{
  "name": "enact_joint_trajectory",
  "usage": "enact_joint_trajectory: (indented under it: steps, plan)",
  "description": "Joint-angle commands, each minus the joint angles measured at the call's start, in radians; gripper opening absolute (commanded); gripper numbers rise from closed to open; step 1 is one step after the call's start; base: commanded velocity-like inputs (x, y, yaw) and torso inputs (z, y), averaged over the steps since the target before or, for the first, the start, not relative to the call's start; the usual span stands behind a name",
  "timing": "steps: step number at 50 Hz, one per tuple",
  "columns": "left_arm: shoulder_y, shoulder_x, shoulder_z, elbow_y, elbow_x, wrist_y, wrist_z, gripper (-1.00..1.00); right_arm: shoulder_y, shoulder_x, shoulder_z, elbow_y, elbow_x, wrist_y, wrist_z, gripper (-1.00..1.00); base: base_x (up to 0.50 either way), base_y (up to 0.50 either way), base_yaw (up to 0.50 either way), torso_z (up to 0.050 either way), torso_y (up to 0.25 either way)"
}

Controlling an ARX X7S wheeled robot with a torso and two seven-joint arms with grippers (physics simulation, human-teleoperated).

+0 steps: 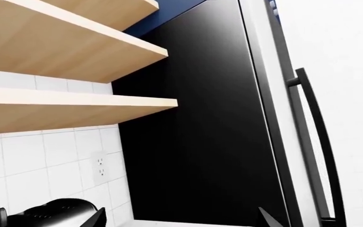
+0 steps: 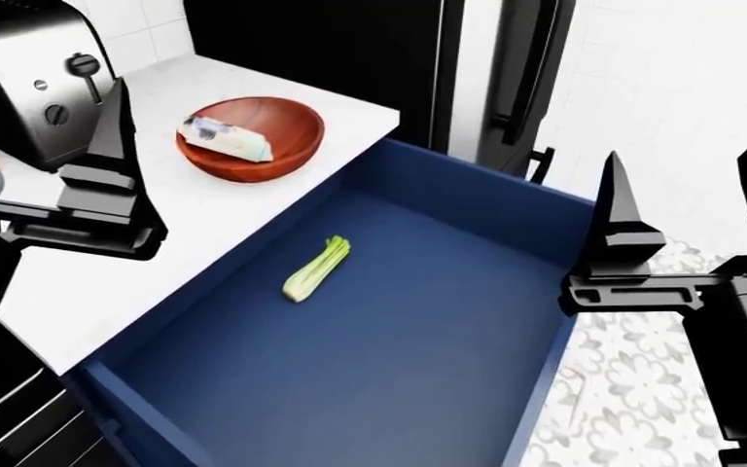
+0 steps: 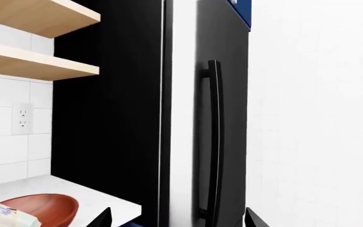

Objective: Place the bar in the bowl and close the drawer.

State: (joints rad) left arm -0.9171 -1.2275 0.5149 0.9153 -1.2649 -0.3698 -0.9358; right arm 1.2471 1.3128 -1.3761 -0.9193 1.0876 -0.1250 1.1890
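The large deep navy-blue drawer (image 2: 387, 341) stands pulled fully out below the white surface (image 2: 153, 263), its blue interior exposed. On its floor lies a single green leafy stalk (image 2: 315, 269), toward the side nearest the surface edge, clear of all walls.

The left end effector (image 2: 108, 146) hangs above the white surface. Only one dark pointed finger is seen in the head view; the left wrist view shows two fingertips (image 1: 96, 218) set well apart with nothing between them, so it is open and empty. The right end effector (image 2: 685, 209) hangs beyond the drawer's outer wall, over the patterned grey-and-white floor (image 2: 633, 389). Its two fingers point upward, spread wide, holding nothing.

Farther back on the surface sits the round reddish-brown wooden bowl (image 2: 276, 156) with visible grain. The small oblong pale cream-white wrapped bar (image 2: 229, 137) lies inside it, resting against the inner wall on the side toward the toaster, with bluish marks at one end. The right wrist view confirms the bar within the bowl's rim.

A silver toaster with round knobs (image 2: 23, 88) stands on the surface just beside the bowl. Behind rise the white tiled wall (image 1: 36, 161) with an outlet (image 1: 100, 166), two pale wooden shelves (image 1: 74, 106), and a tall black refrigerator with a long dark handle (image 3: 214, 137).
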Motion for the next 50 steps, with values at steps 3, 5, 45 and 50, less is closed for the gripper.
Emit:
enact_joint_trajectory:
  steps: [3, 5, 45, 50]
  plan:
    - [0.004, -0.01, -0.007, 0.005, -0.008, 0.003, -0.001, 1.0, -0.007, 0.0, 0.001, 0.001, -0.004, -0.005, -0.001, 1.0, 0.02, -0.05, 0.0, 0.0, 0.0]
    - [0.005, -0.008, -0.006, 0.003, -0.005, 0.003, 0.0, 1.0, -0.009, -0.002, 0.0, 0.002, -0.007, -0.002, -0.001, 1.0, 0.0, 0.0, 0.0, 0.0, 0.0]
    - [-0.003, 0.025, 0.004, -0.008, 0.014, -0.025, 0.002, 1.0, -0.278, 0.161, -0.145, 0.252, -0.165, -0.377, 0.074, 1.0, 0.0, 0.0, 0.0, 0.0, 0.0]
    - [-0.003, 0.013, -0.002, 0.0, 0.002, -0.023, -0.001, 1.0, -0.312, 0.137, -0.167, 0.299, -0.178, -0.416, 0.08, 1.0, 0.0, 0.0, 0.0, 0.0, 0.0]
